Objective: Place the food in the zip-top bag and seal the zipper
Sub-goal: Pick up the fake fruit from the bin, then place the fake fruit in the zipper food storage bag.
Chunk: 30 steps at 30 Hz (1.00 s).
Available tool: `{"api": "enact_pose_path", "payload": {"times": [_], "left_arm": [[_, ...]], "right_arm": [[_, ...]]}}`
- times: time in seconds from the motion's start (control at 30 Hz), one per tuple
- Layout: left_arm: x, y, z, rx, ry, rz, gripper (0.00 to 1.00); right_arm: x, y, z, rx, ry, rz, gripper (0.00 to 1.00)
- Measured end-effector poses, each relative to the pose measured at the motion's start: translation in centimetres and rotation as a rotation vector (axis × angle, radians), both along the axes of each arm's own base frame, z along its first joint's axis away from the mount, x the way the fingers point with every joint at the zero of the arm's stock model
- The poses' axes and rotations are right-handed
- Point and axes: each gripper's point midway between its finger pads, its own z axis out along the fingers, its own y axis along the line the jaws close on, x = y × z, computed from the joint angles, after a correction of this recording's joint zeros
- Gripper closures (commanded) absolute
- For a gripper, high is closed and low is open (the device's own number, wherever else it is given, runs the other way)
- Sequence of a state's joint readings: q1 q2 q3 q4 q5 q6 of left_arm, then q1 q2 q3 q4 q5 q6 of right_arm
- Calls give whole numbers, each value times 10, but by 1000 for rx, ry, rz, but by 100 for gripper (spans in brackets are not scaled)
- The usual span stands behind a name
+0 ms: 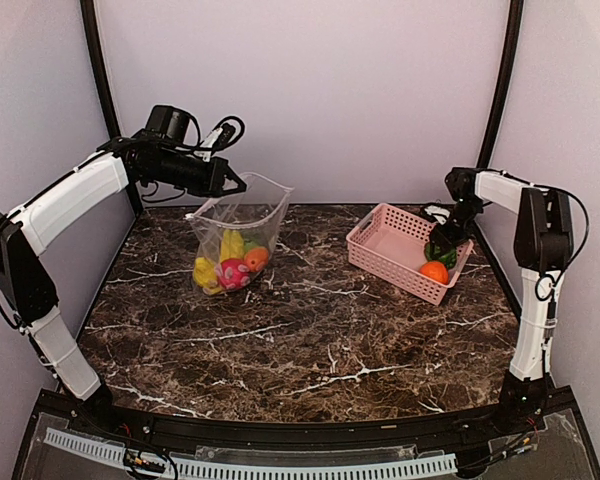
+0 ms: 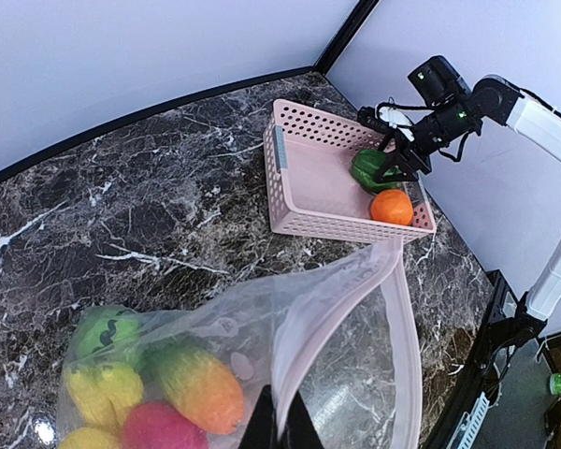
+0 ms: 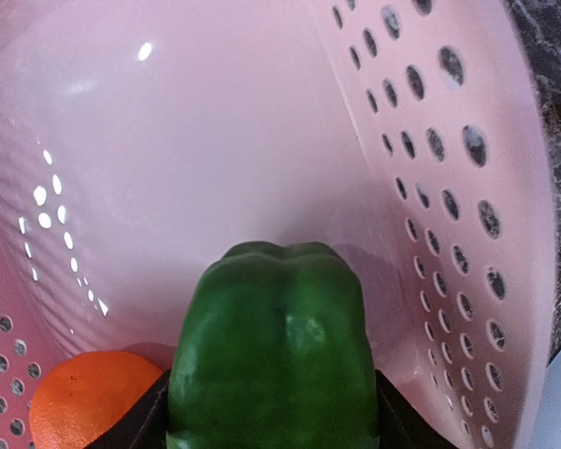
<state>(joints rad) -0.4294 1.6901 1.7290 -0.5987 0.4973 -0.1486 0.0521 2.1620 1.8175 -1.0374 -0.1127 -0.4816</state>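
R gripper's (image 2: 391,166) jaws pinch the green pepper (image 3: 273,351) — lift straight, then carry to 9 o'clock; L gripper's (image 2: 279,423) jaws clamp the zip-top bag (image 2: 224,327) open.

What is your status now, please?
Left fingers shut on zip-top bag rim. Right fingers grip green pepper in basket. Orange beside it. Nothing in the way.

My table (image 1: 310,340) is a dark brown marbled slab with white veins, filling the lower middle of the frame. Two things sit on it: the clear bag (image 1: 242,235), its bottom resting left of centre, and a pink basket (image 1: 385,265) at the right, well apart.
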Motion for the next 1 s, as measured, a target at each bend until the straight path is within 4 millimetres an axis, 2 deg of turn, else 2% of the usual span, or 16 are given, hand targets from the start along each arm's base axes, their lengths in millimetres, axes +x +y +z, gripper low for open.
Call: {"api": "enact_pose_path", "payload": {"times": [0.3, 0.4, 0.5, 0.6, 0.73, 0.83, 0.9, 1.0], "left_arm": [[0, 0, -1, -1, 4, 1, 99], [0, -1, 0, -6, 3, 1, 99], [0, -1, 0, -9, 7, 3, 99], [0, -1, 0, -13, 10, 3, 99], [0, -1, 0, -16, 14, 5, 99], [0, -1, 0, -18, 16, 6, 99], [-1, -2, 1, -19, 17, 5, 99], [-1, -2, 1, -22, 21, 7, 99]], "right_arm": [[5, 5, 23, 32, -40, -12, 56], [4, 13, 43, 64, -68, -6, 59], [6, 30, 76, 131, -131, 21, 60], [2, 64, 112, 228, -190, 88, 60], [-14, 138, 172, 410, -282, 261, 60], [-40, 193, 219, 582, -330, 407, 59], [-56, 219, 248, 691, -353, 487, 58], [-75, 244, 282, 829, -371, 574, 58]]}}
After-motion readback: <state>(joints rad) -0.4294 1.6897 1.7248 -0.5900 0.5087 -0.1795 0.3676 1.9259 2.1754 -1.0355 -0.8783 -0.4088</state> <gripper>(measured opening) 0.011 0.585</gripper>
